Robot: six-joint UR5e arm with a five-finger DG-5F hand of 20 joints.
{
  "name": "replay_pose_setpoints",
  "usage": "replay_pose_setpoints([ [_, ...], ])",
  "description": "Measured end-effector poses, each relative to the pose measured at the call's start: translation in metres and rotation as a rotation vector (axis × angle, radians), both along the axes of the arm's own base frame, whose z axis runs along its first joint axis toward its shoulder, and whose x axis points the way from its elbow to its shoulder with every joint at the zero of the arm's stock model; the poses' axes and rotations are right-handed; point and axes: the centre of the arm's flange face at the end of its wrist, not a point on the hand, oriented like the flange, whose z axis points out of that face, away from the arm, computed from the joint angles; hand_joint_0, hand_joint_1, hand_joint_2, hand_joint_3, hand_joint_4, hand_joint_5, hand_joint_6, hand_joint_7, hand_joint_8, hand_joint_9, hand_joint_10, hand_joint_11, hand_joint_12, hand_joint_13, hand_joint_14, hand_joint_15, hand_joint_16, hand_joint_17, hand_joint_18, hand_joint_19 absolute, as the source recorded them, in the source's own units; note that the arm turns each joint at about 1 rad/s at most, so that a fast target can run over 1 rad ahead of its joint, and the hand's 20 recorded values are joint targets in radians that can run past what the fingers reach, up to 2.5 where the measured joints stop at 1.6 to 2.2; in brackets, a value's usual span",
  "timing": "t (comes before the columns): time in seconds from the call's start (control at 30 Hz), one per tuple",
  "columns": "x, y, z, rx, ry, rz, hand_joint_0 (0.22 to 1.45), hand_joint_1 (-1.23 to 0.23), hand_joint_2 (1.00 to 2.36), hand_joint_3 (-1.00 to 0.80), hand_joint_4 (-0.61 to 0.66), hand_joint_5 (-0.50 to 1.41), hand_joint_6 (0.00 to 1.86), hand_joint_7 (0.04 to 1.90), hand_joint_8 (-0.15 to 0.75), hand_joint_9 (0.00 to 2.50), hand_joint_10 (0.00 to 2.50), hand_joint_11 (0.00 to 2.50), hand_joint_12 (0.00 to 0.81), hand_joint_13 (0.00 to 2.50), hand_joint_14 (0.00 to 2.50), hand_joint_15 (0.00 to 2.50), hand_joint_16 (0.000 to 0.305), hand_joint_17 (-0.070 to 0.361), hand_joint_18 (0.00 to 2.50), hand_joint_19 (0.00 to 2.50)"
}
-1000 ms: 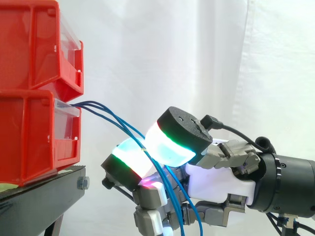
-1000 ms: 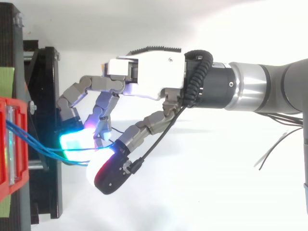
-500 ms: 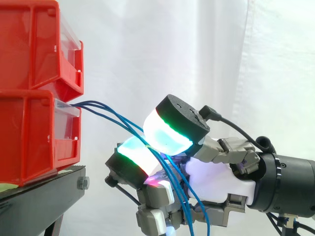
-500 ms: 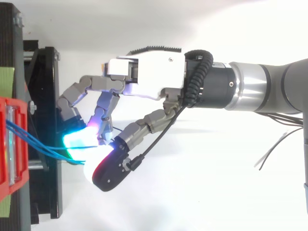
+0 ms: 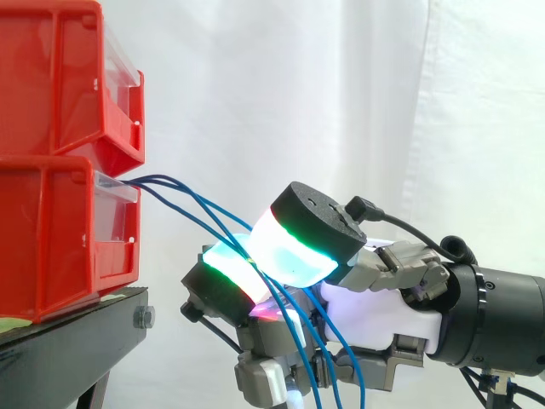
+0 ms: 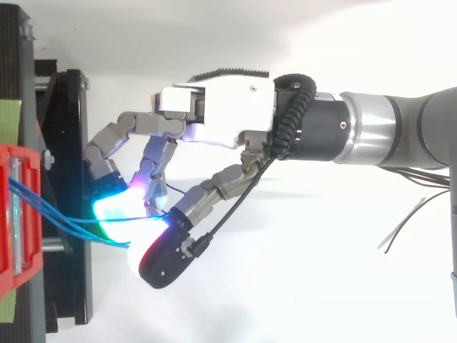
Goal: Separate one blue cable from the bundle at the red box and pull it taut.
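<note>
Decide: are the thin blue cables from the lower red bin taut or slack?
Slack: the thin blue cables sag in curves past the hand.

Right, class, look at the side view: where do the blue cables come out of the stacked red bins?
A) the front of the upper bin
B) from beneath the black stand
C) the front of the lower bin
C: the blue cables emerge at the clear front lip of the lower red bin and slope down to the hand.
</note>
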Motion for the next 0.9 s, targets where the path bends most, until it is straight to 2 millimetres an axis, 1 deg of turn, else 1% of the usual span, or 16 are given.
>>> replay_pose_setpoints([
  [0.03, 0.0000, 0.0001, 0.0000, -0.002, 0.000, 0.000, 0.74, -0.98, 1.00, -0.50, 0.12, -0.17, 0.95, 1.14, 0.377, 1.12, 0.01, 1.19, 0.418, 1.19, 0.03, 0.85, 0.049, 0.111, 1.16, 0.72],
  [0.1, 0.0000, 0.0001, 0.0001, -0.005, 0.000, 0.000, 0.63, -1.01, 1.00, -0.50, 0.14, -0.18, 0.95, 1.13, 0.381, 1.12, 0.01, 1.22, 0.425, 1.19, 0.02, 0.86, 0.050, 0.113, 1.17, 0.74],
  [0.17, -0.0001, 0.0006, 0.0002, -0.008, 0.000, 0.004, 0.58, -1.01, 1.00, -0.50, 0.15, -0.18, 0.95, 1.12, 0.394, 1.13, 0.01, 1.21, 0.435, 1.20, 0.03, 0.86, 0.052, 0.116, 1.17, 0.74],
  [0.3, -0.0002, 0.0015, 0.0002, -0.011, 0.001, 0.014, 0.63, -1.04, 1.00, -0.50, 0.15, -0.19, 0.94, 1.12, 0.387, 1.10, 0.01, 1.21, 0.428, 1.18, 0.03, 0.86, 0.051, 0.115, 1.16, 0.72],
  [0.37, -0.0001, 0.0017, 0.0005, -0.011, -0.001, 0.016, 0.70, -1.01, 1.00, -0.50, 0.15, -0.19, 0.94, 1.12, 0.382, 1.09, 0.01, 1.20, 0.428, 1.18, 0.03, 0.85, 0.051, 0.115, 1.16, 0.72],
  [0.5, -0.0002, 0.0016, 0.0004, -0.012, 0.000, 0.019, 0.75, -0.96, 1.00, -0.50, 0.13, -0.18, 0.94, 1.11, 0.385, 1.14, 0.01, 1.21, 0.430, 1.19, 0.03, 0.86, 0.051, 0.114, 1.16, 0.72],
  [0.6, -0.0002, 0.0013, 0.0006, -0.012, -0.001, 0.024, 0.76, -0.94, 1.00, -0.50, 0.13, -0.17, 0.93, 1.14, 0.385, 1.18, 0.02, 1.22, 0.428, 1.21, 0.03, 0.86, 0.050, 0.113, 1.16, 0.73],
  [0.73, 0.0009, 0.0013, 0.0027, -0.013, -0.005, 0.030, 0.72, -0.95, 1.00, -0.50, 0.13, -0.16, 0.93, 1.17, 0.398, 1.23, 0.02, 1.24, 0.429, 1.23, 0.03, 0.86, 0.050, 0.113, 1.17, 0.74],
  [0.77, 0.0011, 0.0013, 0.0032, -0.013, -0.006, 0.031, 0.72, -0.97, 1.00, -0.50, 0.12, -0.16, 0.93, 1.18, 0.401, 1.24, 0.02, 1.24, 0.429, 1.23, 0.03, 0.86, 0.050, 0.113, 1.17, 0.74],
  [0.8, 0.0013, 0.0011, 0.0036, -0.013, -0.006, 0.032, 0.74, -0.98, 1.00, -0.50, 0.09, -0.15, 0.93, 1.23, 0.399, 1.27, 0.02, 1.26, 0.427, 1.24, 0.03, 0.86, 0.050, 0.112, 1.17, 0.72],
  [0.9, 0.0014, 0.0003, 0.0042, -0.013, -0.007, 0.036, 0.81, -0.97, 1.00, -0.50, 0.03, -0.15, 0.93, 1.35, 0.403, 1.29, 0.02, 1.26, 0.424, 1.24, 0.03, 0.86, 0.049, 0.110, 1.16, 0.73],
])
